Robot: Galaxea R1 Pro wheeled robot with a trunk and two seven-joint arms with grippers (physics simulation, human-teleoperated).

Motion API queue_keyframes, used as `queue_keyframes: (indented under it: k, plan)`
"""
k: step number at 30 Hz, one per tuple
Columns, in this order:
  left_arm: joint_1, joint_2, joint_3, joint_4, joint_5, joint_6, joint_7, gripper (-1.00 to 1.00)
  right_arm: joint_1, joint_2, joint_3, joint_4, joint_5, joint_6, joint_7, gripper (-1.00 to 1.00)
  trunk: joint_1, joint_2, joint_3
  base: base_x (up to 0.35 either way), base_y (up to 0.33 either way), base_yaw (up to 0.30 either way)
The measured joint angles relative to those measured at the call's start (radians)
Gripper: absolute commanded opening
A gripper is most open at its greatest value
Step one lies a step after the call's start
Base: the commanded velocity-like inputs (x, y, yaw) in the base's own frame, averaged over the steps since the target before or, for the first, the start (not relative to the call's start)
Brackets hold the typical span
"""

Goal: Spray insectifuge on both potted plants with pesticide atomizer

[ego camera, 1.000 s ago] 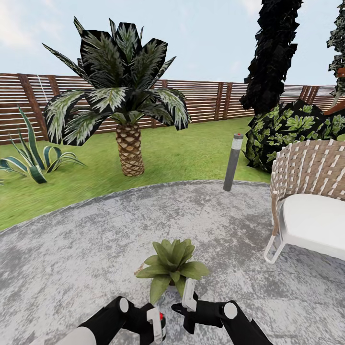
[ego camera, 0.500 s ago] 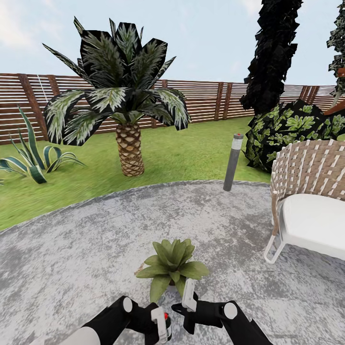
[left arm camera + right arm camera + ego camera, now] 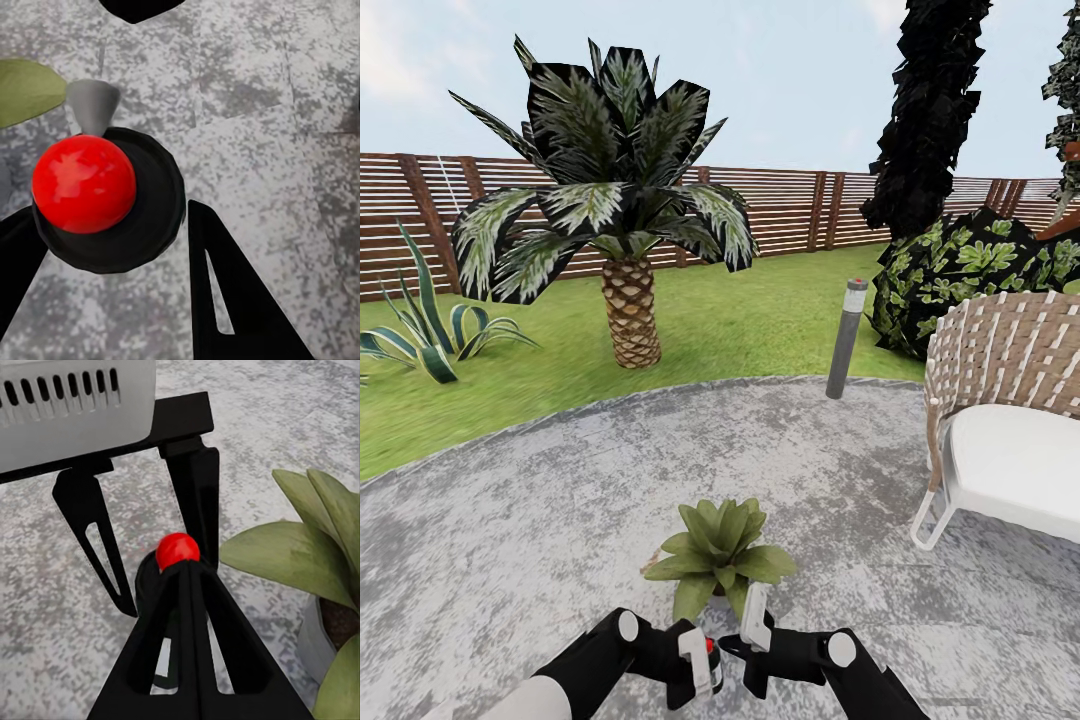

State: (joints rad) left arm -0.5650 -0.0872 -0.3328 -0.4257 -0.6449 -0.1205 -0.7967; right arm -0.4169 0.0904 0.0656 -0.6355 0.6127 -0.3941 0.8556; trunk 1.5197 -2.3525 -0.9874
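Note:
One potted plant [image 3: 720, 552], a low green rosette in a small grey pot, stands on the grey patio [image 3: 540, 530] just ahead of both arms. My left gripper [image 3: 698, 664] is shut on the pesticide atomizer [image 3: 709, 649], which has a red knob and a black body. In the left wrist view the atomizer [image 3: 84, 184] sits between the black fingers [image 3: 225, 292], its grey nozzle [image 3: 93, 103] aimed at a leaf [image 3: 26, 90]. My right gripper [image 3: 754, 612] is shut and empty, right beside the left one. Its closed tips [image 3: 187, 576] point at the knob [image 3: 177, 550], with the plant [image 3: 300, 553] alongside.
A woven chair [image 3: 1010, 420] with a white seat stands at the right. A grey bollard light [image 3: 845, 340] marks the patio's far edge. On the lawn [image 3: 760, 320] are a palm [image 3: 615, 210], a striped agave [image 3: 420, 325] and a round shrub [image 3: 960, 270], with a wooden fence [image 3: 800, 210] behind.
My left gripper has moved right and slightly up with the atomizer, closing in on the right gripper and the plant. The right arm and the camera have stayed still.

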Motion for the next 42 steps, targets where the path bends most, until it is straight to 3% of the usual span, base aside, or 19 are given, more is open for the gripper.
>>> queue_keyframes:
  k: [7, 13, 18, 31, 33, 37, 42]
  plan:
    - [0.000, -0.001, 0.000, -0.006, 0.000, 0.003, -0.057, -1.00, 0.000, -0.002, -0.002, 0.000, 0.001, 0.000, 0.000, -1.00, 0.000, 0.000, 0.000, 0.000, 0.000, 0.000]
    - [0.001, 0.000, 0.003, -0.028, 0.002, 0.003, -0.062, -1.00, 0.000, -0.002, -0.001, 0.001, 0.001, 0.000, 0.000, -1.00, 0.000, 0.000, 0.000, 0.000, 0.000, 0.000]
    - [0.001, 0.001, 0.000, -0.029, 0.052, -0.002, -0.064, -1.00, 0.000, -0.002, -0.001, 0.002, 0.001, 0.000, 0.000, -1.00, 0.000, 0.000, 0.000, 0.000, 0.000, 0.000]
    - [0.004, 0.005, -0.003, -0.027, 0.050, 0.002, -0.062, -1.00, 0.000, -0.002, -0.001, 0.002, 0.001, 0.000, 0.000, -1.00, 0.000, 0.000, 0.000, 0.000, 0.000, 0.000]
    - [0.002, 0.026, -0.002, -0.026, 0.045, 0.006, -0.061, -1.00, 0.000, -0.002, 0.000, 0.002, 0.001, 0.000, 0.000, -1.00, 0.000, 0.000, 0.000, 0.000, 0.000, 0.000]
    - [0.006, 0.112, -0.001, -0.025, 0.040, 0.005, -0.059, -1.00, 0.000, -0.002, 0.000, 0.002, 0.001, 0.000, 0.000, -1.00, 0.000, 0.000, 0.000, 0.000, 0.000, 0.000]
    - [0.013, 0.189, 0.001, -0.020, 0.043, 0.007, -0.061, -1.00, 0.000, -0.002, 0.001, 0.003, 0.002, -0.001, 0.000, -1.00, 0.000, 0.000, 0.000, 0.000, 0.000, 0.000]
